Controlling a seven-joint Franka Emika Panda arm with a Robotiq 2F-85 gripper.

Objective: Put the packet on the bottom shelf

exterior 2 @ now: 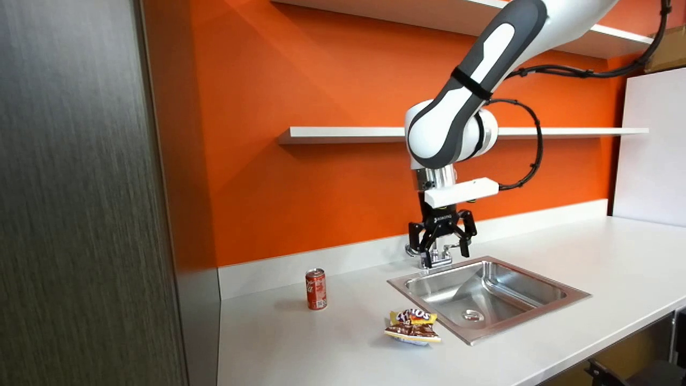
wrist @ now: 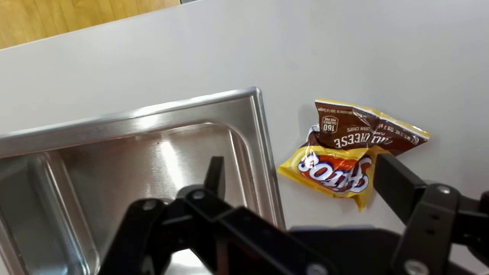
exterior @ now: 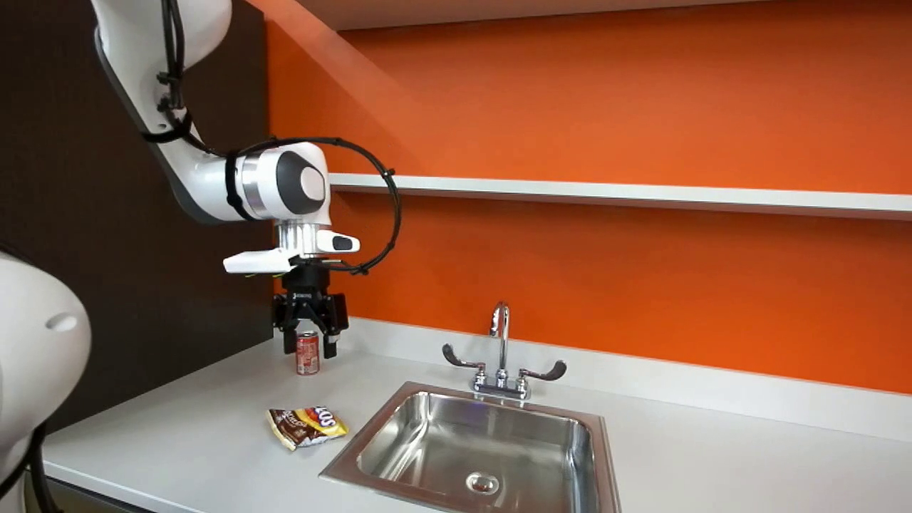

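The packet (exterior: 306,426) is brown and yellow with red and white print. It lies creased on the countertop beside the sink in both exterior views (exterior 2: 412,327) and in the wrist view (wrist: 336,152). My gripper (exterior: 310,348) is open and empty, pointing down well above the counter; it also shows open in an exterior view (exterior 2: 446,256). In the wrist view the gripper (wrist: 300,168) has one finger over the sink and one overlapping the packet's edge in the picture, apart from it. The bottom shelf (exterior: 620,191) is a long pale strip on the orange wall, also in an exterior view (exterior 2: 343,133).
A red can (exterior: 307,355) stands upright near the back wall (exterior 2: 316,289). The steel sink (exterior: 605,456) with its faucet (exterior: 501,342) is beside the packet. A dark panel (exterior: 142,285) bounds the counter at one end. A higher shelf (exterior 2: 429,19) hangs above.
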